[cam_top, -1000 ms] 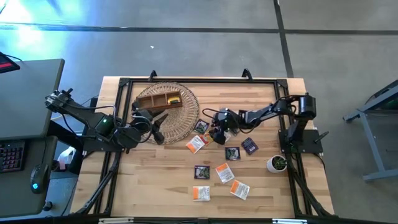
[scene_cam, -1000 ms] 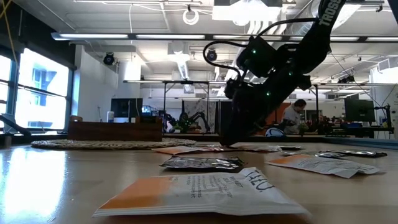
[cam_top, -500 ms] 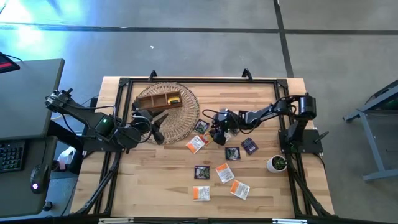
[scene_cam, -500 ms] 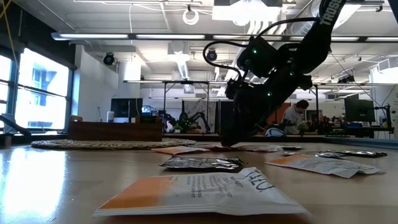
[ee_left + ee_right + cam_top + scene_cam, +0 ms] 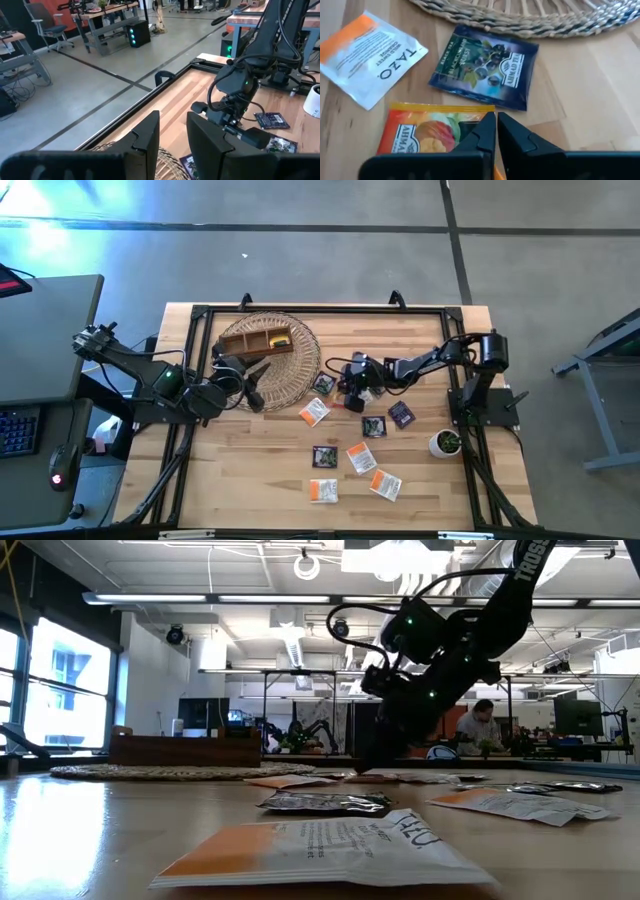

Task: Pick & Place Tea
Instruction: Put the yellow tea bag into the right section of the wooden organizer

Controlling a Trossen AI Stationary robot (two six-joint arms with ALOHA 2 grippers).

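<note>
Beneath my dark fingers (image 5: pixel 496 131) sits an orange-and-yellow fruit-printed sachet (image 5: pixel 427 134), upper left a white Tazo sachet (image 5: pixel 372 57) with orange corner, centre a dark blackcurrant-printed sachet (image 5: pixel 485 66).

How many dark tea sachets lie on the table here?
4: one dark sachet at the wicker mat edge, another and a third mid-table, a fourth nearer the front. The right gripper may hide more.

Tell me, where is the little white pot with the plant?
In the high view, the white pot sits near the table's right edge, beside the right arm's base, with a dark tea sachet as its nearest neighbour.
</note>
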